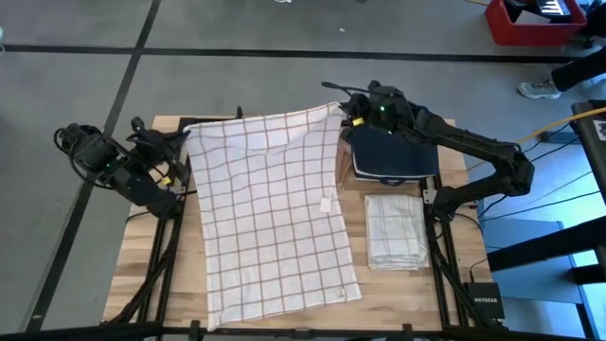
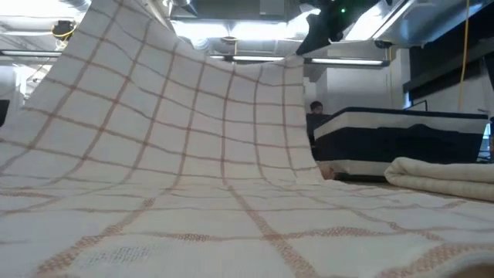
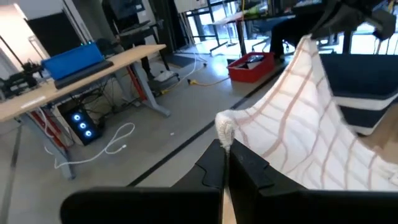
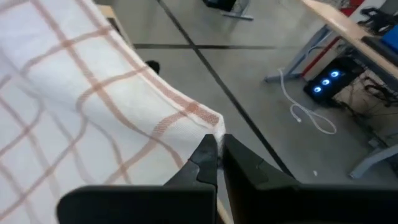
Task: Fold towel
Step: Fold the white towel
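Observation:
A white towel with thin red-brown checks (image 1: 270, 213) spreads over the table's middle; its near part lies flat on the table (image 2: 231, 224) and its far edge is raised. My left gripper (image 1: 182, 134) is shut at the towel's far left corner (image 3: 224, 127). My right gripper (image 1: 348, 116) is shut at the far right corner (image 4: 208, 118). In the low view the cloth rises as a slope (image 2: 170, 108) to the right gripper (image 2: 320, 27). My left gripper pinches the towel's far left corner (image 3: 225, 138) between its two shut fingers; the corner bunches above the fingertips and the cloth runs off toward the right arm, lifted. My right gripper pinches the far right corner (image 4: 214, 127) between its two shut fingers, the hemmed edge (image 4: 186, 112) drawn up off the table.
A dark blue box (image 1: 393, 156) sits at the table's far right, below the right arm. A folded white towel (image 1: 396, 230) lies nearer on the right. The wooden table's edge (image 1: 142, 246) shows on the left. A person's shoe (image 1: 538, 89) is on the floor beyond.

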You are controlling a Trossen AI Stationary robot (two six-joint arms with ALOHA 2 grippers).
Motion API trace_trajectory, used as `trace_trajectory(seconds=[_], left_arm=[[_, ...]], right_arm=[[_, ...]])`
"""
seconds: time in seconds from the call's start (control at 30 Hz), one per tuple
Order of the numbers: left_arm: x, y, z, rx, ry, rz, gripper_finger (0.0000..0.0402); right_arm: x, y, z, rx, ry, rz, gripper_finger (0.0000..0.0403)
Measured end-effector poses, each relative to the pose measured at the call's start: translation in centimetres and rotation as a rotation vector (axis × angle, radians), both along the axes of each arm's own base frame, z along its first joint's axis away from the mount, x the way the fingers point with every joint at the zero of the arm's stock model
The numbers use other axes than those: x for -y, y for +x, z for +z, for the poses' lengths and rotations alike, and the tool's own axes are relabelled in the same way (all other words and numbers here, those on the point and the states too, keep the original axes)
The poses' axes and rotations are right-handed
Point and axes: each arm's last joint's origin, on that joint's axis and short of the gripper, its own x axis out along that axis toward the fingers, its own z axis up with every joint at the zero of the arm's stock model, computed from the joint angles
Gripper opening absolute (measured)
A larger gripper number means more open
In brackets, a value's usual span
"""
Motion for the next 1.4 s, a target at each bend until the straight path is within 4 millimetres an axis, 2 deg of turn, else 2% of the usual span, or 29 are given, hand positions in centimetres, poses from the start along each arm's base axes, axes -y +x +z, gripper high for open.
trace_trajectory(seconds=[0.27,0.57,0.67,0.8,0.97,1.17,1.4], left_arm=[[-0.6,-0.9,0.0,-0.025,0.024,-0.01,0.0001],[-0.8,-1.1,0.0,-0.034,-0.01,-0.03,0.0001],[-0.5,-0.9,-0.1,-0.054,-0.059,-0.065,0.0001],[0.3,-0.3,-0.4,-0.113,-0.074,-0.13,0.0001],[2.1,1.0,-0.8,-0.165,-0.082,-0.211,0.0001],[5.8,2.8,-1.9,-0.222,-0.075,-0.319,0.0001],[10.6,3.7,-3.7,-0.256,-0.072,-0.418,0.0]], right_arm=[[1.1,-0.6,0.6,0.041,-0.042,-0.029,0.0014],[1.0,-0.2,1.0,0.108,-0.011,0.036,0.0014],[0.5,-0.5,0.7,0.093,0.061,0.101,0.0014],[-1.3,-1.2,0.9,0.052,0.103,0.183,0.0008],[-3.9,-2.0,0.8,-0.008,0.137,0.296,0.0004],[-7.1,-3.0,-2.3,-0.074,0.194,0.377,0.0002],[-11.0,-4.8,-5.0,-0.094,0.231,0.44,0.0002]])
